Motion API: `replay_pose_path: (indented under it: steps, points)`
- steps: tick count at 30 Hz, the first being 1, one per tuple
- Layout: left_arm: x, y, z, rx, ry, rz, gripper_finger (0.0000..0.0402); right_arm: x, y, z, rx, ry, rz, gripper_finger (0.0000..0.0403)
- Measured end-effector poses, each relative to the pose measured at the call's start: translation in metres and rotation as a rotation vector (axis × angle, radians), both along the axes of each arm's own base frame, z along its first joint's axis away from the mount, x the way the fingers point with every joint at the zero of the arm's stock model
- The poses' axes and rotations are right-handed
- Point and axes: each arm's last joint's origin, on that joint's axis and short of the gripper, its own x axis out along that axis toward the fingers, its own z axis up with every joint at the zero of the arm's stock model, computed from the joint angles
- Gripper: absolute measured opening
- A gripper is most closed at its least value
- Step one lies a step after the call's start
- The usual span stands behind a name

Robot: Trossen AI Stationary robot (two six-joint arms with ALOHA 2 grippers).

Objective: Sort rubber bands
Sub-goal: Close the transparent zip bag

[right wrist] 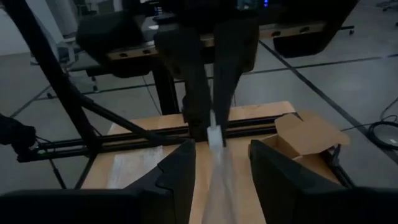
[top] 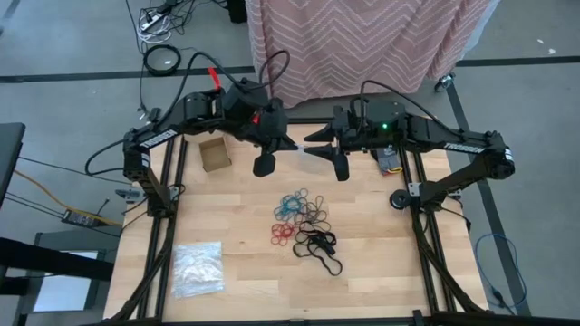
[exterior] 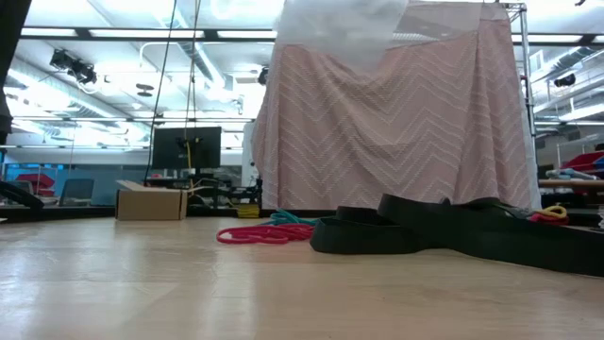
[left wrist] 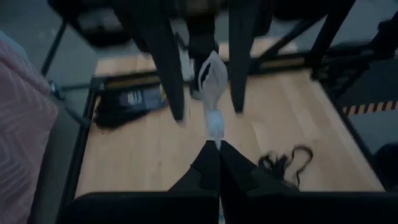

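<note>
The rubber bands [top: 304,222] lie in a loose pile of teal, red, tan and black loops at the table's middle; the low view shows red ones [exterior: 255,234] and black ones [exterior: 425,231]. Above the table's far part, my left gripper [top: 288,143] is shut on a clear plastic bag [left wrist: 211,74]. My right gripper [right wrist: 221,149] faces it, open, one finger on either side of the bag [right wrist: 217,174]; I cannot tell whether they touch it. The bag's lower part shows at the top of the low view [exterior: 340,24]. My left gripper pinches one narrow end of the clear bag [left wrist: 216,134] between its two shut fingers. It comes from the table's left, slanting a little downward. The bag is lifted clear of the table and reaches away from the fingertips toward my right gripper.
A small open cardboard box [top: 215,154] stands at the far left of the table. A second clear bag [top: 198,269] lies flat near the front left corner. A pink zigzag cloth [exterior: 396,123] hangs behind the table's far edge.
</note>
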Motion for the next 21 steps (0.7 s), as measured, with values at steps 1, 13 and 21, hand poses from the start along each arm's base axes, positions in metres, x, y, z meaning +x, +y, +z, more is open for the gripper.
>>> replay_pose_path:
  steps: [1,13,21]
  points:
    - [0.0001,0.0,-0.0002,-0.002,0.001,-0.001,0.0,0.0,0.0001,-0.0001,0.004,0.001,0.002,0.0126]
    - [0.0046,0.0001,-0.0023,-0.013,-0.003,-0.017,0.0,0.0,0.0003,-0.0002,0.009,0.001,0.006,0.0082]
    - [0.0044,-0.0001,-0.0022,-0.018,-0.004,-0.023,0.0,0.0,0.0003,-0.0001,0.01,0.001,0.006,0.0049]
